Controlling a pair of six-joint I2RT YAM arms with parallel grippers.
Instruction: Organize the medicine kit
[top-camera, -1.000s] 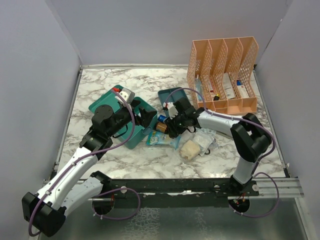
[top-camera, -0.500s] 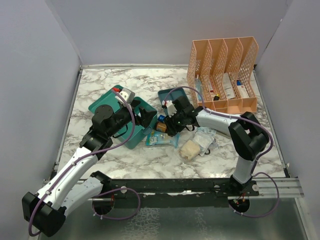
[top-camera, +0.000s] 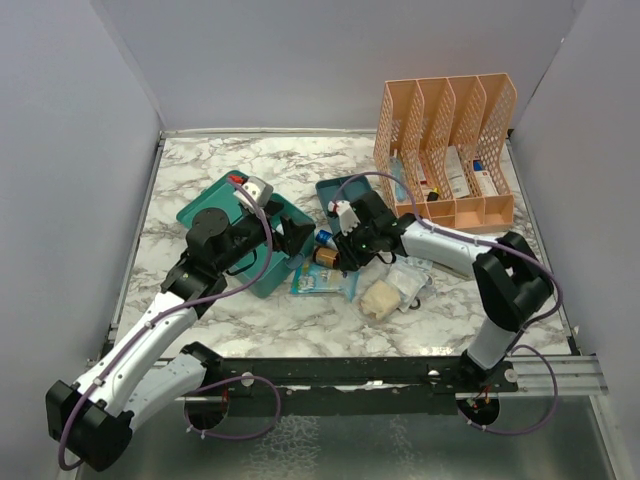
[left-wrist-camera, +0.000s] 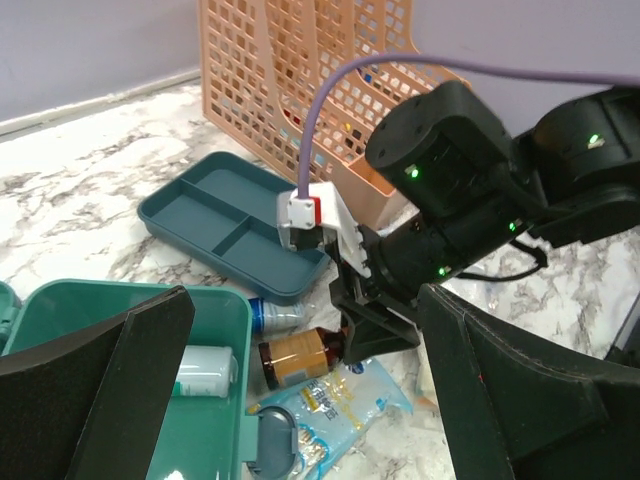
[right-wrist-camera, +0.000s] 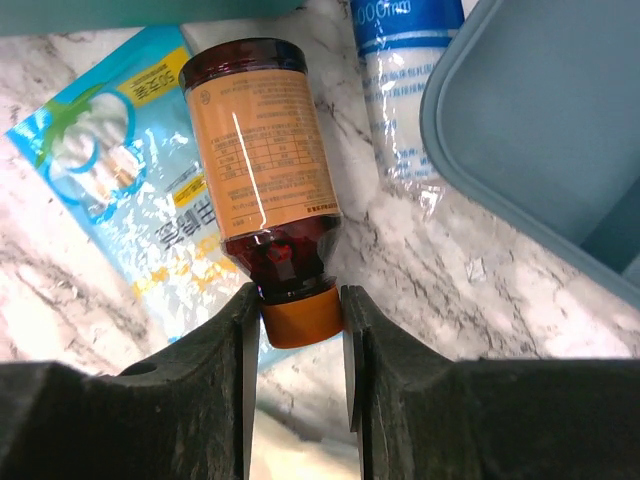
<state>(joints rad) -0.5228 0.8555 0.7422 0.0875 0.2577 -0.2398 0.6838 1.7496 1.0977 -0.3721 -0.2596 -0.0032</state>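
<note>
The teal medicine kit (top-camera: 205, 200) lies open at centre left, and a white bottle (left-wrist-camera: 205, 370) lies inside it. Its divided insert tray (top-camera: 340, 192) sits apart on the marble, further right. A brown bottle (right-wrist-camera: 262, 140) with an orange cap lies on its side between kit and tray. My right gripper (right-wrist-camera: 297, 320) is shut on that cap, both fingers touching it. My left gripper (left-wrist-camera: 300, 400) hovers wide open over the kit's right edge (left-wrist-camera: 120, 300), holding nothing.
A blue-and-white sachet (right-wrist-camera: 130, 200) lies partly under the brown bottle. A white bottle with blue print (right-wrist-camera: 400, 80) lies beside the tray. Clear bags (top-camera: 410, 275) and a beige pack (top-camera: 382, 298) sit to the right. A peach lattice organizer (top-camera: 450, 150) stands at back right.
My right gripper has narrowed onto the brown bottle's cap and stayed almost in place. The left arm has hardly moved.
</note>
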